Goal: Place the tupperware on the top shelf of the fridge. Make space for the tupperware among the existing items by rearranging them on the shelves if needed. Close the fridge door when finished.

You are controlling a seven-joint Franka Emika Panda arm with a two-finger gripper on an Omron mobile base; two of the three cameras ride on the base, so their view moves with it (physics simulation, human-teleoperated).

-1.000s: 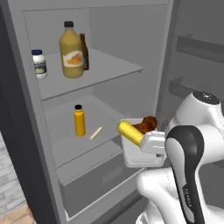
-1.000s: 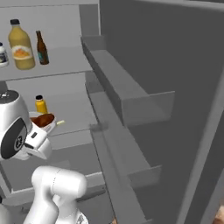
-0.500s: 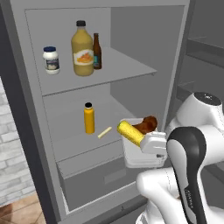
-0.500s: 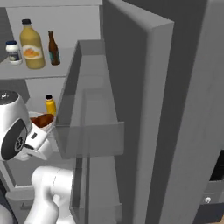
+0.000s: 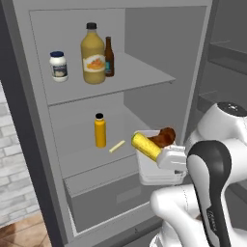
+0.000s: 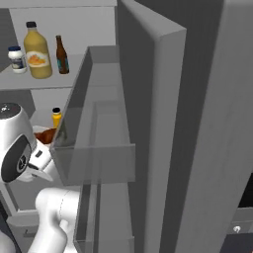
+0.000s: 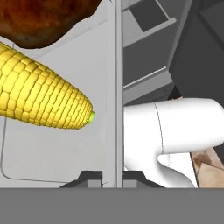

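Note:
The tupperware (image 5: pixel 153 170), a translucent-white tub with a yellow corn cob (image 5: pixel 146 145) and brown meat (image 5: pixel 163 137), hangs in front of the open fridge (image 5: pixel 29 120) at lower-shelf height. My gripper (image 5: pixel 165 159) is shut on the tub's right rim. In the hand view the fingertips (image 7: pixel 92 178) pinch the tub's thin wall (image 7: pixel 118 87), with the corn (image 7: pixel 39 98) and meat (image 7: pixel 43 22) to its left. On the top shelf (image 5: pixel 140 72) stand a white jar (image 5: pixel 59 66), a big orange juice bottle (image 5: pixel 93 53) and a slim brown bottle (image 5: pixel 109 58). The fridge door (image 6: pixel 197 123) stands open at the right.
A small orange bottle (image 5: pixel 100 131) and a thin yellow stick (image 5: pixel 116 146) sit on the shelf below. A grey drawer (image 5: pixel 106 193) lies under it. The door's bins (image 6: pixel 94 148) jut out close beside my arm. The right half of the top shelf is bare.
The whole picture has shifted, so the base has moved: the shelves sit further right in the left view and the door bins loom nearer. The tupperware stays held the same way.

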